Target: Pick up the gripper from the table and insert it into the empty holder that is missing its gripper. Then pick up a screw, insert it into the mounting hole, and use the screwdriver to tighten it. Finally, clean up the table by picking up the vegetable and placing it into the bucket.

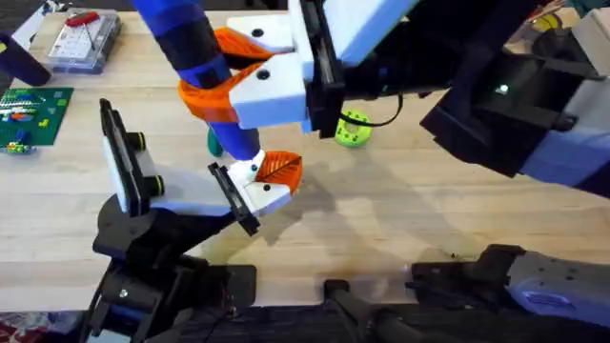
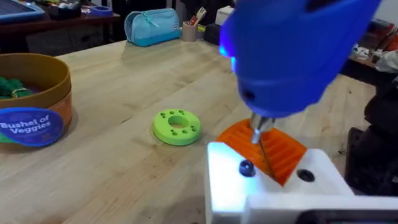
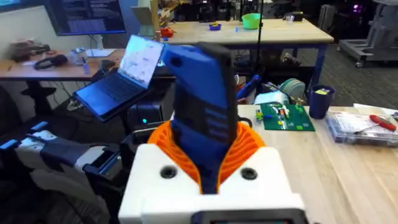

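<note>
Our right gripper (image 1: 250, 71) clamps the blue screwdriver (image 1: 195, 57), bit angled down onto the mounted white-and-orange gripper (image 1: 262, 179), which we judge suits driving the screw (image 2: 246, 167). We cannot tell the left gripper's state. Beside the screwdriver on the wooden table (image 2: 124, 180) sit the lime ring (image 2: 177, 126) and bucket (image 2: 34, 102).

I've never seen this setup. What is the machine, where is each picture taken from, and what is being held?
Two robot arms work at a wooden table. One picture looks down from above; the other two come from a camera on each wrist. The right gripper clamps a blue screwdriver, its bit pointing down at the white-and-orange left gripper. On the table are a lime-green ring, a bucket labelled Bushel of Veggies, a clear parts box and a green toy-brick baseplate.
</note>
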Controlling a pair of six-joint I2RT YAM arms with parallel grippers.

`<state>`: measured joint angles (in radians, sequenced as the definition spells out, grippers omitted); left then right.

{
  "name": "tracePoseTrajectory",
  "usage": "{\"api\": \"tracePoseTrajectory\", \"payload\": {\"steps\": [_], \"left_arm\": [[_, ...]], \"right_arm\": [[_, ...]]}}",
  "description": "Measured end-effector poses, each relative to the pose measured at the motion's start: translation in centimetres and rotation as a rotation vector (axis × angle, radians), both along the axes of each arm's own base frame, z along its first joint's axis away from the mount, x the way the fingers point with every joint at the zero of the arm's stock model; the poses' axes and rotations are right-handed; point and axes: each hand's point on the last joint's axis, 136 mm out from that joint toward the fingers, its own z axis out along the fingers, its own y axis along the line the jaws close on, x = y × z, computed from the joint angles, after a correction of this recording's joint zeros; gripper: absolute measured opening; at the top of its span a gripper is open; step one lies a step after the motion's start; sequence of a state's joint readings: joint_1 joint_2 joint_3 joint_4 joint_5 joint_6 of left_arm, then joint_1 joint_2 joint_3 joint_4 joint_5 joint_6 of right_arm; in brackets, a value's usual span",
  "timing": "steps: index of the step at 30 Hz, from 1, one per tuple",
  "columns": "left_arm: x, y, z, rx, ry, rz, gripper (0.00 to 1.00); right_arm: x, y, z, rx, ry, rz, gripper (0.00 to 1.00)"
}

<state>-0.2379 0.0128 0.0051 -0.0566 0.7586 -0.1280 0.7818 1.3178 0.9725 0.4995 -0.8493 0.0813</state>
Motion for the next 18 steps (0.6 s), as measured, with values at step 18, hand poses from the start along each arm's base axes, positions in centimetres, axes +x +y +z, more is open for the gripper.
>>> {"api": "tracePoseTrajectory", "payload": {"steps": [18], "left_arm": [[0.0, 0.0, 0.0, 0.0, 0.0, 0.0, 0.017]], "right_arm": [[0.2, -0.1, -1.2, 0.008, 0.018, -0.017, 0.085]]}}
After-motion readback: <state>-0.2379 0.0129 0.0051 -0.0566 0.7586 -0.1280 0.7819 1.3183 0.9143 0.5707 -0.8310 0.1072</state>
